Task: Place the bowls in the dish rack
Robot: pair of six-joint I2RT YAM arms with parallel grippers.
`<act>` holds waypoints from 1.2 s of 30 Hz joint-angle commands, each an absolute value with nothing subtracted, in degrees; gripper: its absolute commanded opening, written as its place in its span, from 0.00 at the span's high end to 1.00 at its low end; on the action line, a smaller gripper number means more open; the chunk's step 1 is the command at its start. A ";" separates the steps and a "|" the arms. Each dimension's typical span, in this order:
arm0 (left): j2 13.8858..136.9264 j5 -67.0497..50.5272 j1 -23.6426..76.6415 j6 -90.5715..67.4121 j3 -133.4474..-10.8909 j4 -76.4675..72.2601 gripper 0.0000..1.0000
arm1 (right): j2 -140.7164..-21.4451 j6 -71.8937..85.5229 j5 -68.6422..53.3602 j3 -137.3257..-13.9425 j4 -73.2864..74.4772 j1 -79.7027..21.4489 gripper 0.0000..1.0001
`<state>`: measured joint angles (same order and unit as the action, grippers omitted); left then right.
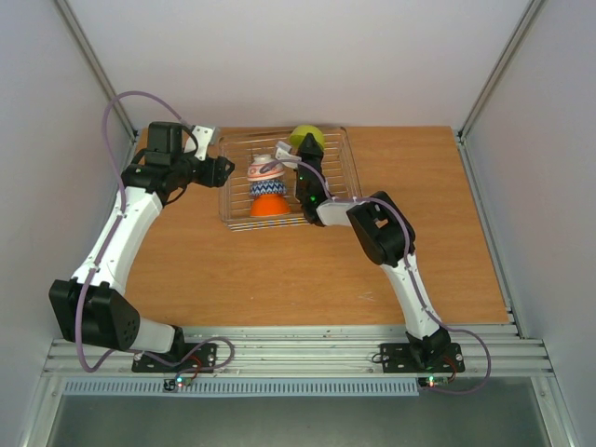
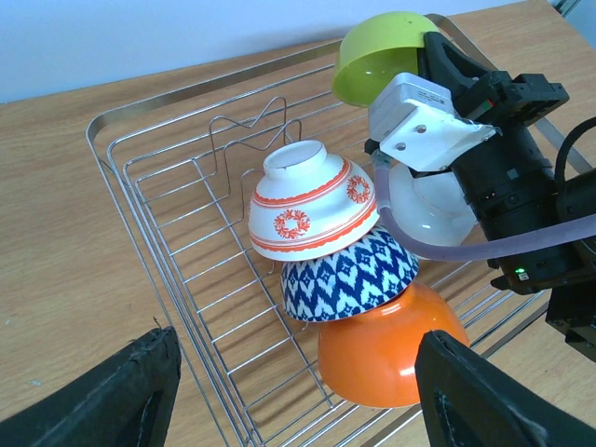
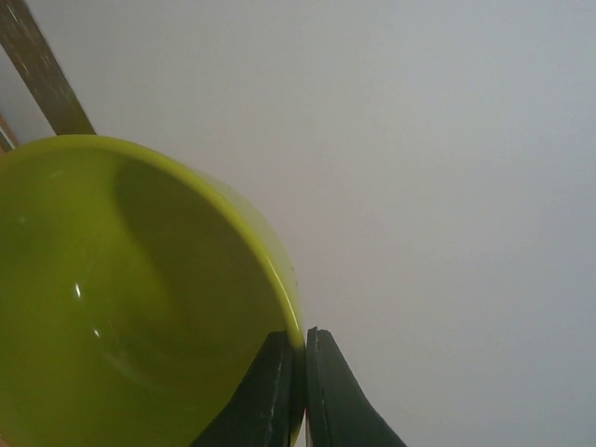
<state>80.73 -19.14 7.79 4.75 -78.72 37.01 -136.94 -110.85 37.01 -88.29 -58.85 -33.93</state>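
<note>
The wire dish rack [image 1: 337, 158] [image 2: 158, 237] lies at the back middle of the table. In it the red-patterned bowl [image 2: 312, 207], the blue zigzag bowl [image 2: 349, 275] and the orange bowl [image 2: 396, 349] lean on edge in a row [image 1: 267, 186]. A plain white bowl [image 2: 428, 212] stands to the right of them, partly hidden by the right arm. My right gripper [image 3: 300, 349] is shut on the rim of the yellow-green bowl [image 3: 121, 298] [image 1: 307, 140] [image 2: 382, 56], holding it above the rack's far side. My left gripper [image 2: 293, 396] is open and empty, just left of the rack [image 1: 219, 168].
The enclosure's walls stand close on the left, back and right. The right arm reaches across the rack's right half [image 1: 326, 207]. A metal rail plate [image 1: 298, 354] runs along the table's near edge.
</note>
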 commanded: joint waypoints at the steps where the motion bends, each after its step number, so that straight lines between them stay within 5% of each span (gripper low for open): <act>1: 81.06 -20.10 7.82 5.10 -78.28 34.65 0.30 | -135.39 -114.83 38.18 -86.28 -69.53 -33.18 0.99; 36: 80.25 -20.32 7.82 5.10 -78.34 34.86 0.30 | -129.49 -109.42 40.98 -88.79 -45.13 -31.10 0.99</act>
